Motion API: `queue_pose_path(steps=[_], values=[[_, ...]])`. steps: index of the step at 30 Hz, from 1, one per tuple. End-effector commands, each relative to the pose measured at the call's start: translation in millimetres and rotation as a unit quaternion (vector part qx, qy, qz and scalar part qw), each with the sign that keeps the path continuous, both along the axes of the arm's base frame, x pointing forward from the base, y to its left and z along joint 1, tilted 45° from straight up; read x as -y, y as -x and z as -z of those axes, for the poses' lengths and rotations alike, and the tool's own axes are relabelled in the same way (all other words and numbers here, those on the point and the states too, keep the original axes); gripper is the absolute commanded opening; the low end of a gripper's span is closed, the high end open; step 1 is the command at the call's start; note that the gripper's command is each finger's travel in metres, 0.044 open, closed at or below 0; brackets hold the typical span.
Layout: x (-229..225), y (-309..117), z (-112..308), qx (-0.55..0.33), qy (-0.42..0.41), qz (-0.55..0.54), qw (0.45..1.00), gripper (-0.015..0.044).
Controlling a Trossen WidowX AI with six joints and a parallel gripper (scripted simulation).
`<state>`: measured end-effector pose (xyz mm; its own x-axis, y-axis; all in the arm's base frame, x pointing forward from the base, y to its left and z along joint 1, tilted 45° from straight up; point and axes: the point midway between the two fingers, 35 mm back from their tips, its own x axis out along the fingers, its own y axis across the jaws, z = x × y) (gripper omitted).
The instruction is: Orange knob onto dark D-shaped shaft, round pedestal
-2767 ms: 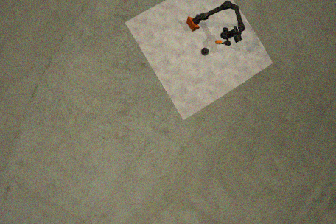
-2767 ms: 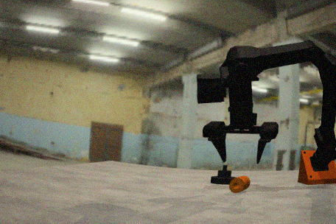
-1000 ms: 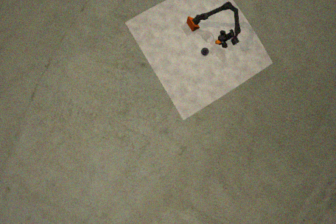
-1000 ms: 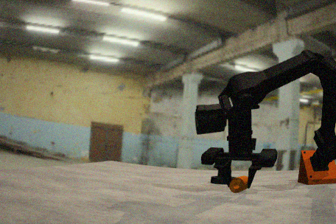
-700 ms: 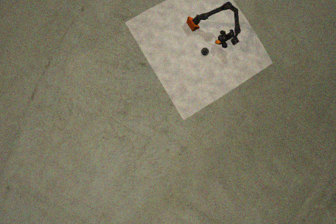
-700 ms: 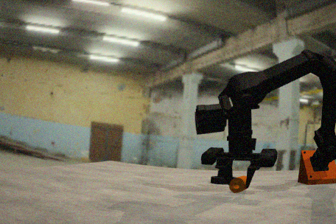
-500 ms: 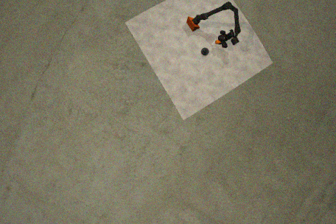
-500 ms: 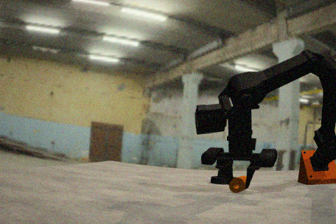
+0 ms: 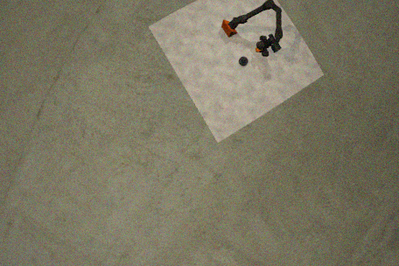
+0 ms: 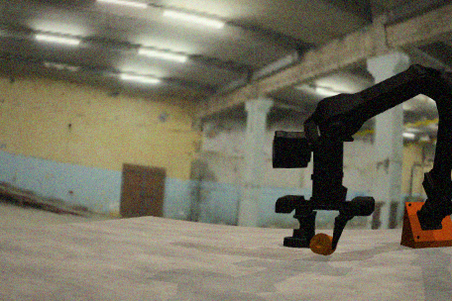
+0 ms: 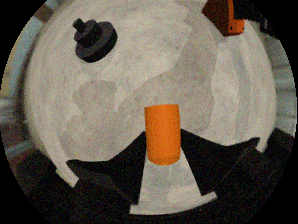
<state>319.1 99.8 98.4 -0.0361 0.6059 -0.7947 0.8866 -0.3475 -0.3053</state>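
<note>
The orange knob (image 9: pixel 258 50) (image 10: pixel 321 244) (image 11: pixel 162 134) is a cylinder lying on its side at the surface, one round end towards the exterior camera. My gripper (image 10: pixel 319 246) (image 11: pixel 162 132) points down and is shut on the knob, one finger on each long side. The dark round pedestal (image 9: pixel 243 61) (image 10: pixel 289 243) (image 11: pixel 96 44) stands apart from the knob, at the upper left in the wrist view. Its thin shaft (image 11: pixel 78 24) points up and is bare. In the exterior view a finger partly hides the pedestal. The shaft's flat side and the knob's hole cannot be made out.
The orange arm base (image 9: pixel 227 29) (image 10: pixel 412 232) (image 11: pixel 218 17) stands on the pale mat (image 9: pixel 219 111) (image 10: pixel 149 259) (image 11: pixel 55 95), at the upper right in the wrist view. The dark arm (image 9: pixel 255 11) (image 10: pixel 387 93) arches from the base over to the knob.
</note>
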Motion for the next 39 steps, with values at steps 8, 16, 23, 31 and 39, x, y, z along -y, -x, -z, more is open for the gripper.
queue_pose_path(steps=[8,16,23,31,39], values=[[10.5,4.8,2.5,0.033,-0.08,0.027,0.996,0.0179],[16.8,8.2,5.5,0.054,-0.134,0.046,0.989,0.0179],[22.0,11.3,8.8,0.072,-0.18,0.062,0.979,0.0179],[27.3,14.8,13.1,0.092,-0.231,0.08,0.965,0.0179],[31.8,18.1,17.9,0.111,-0.279,0.097,0.949,0.0179]])
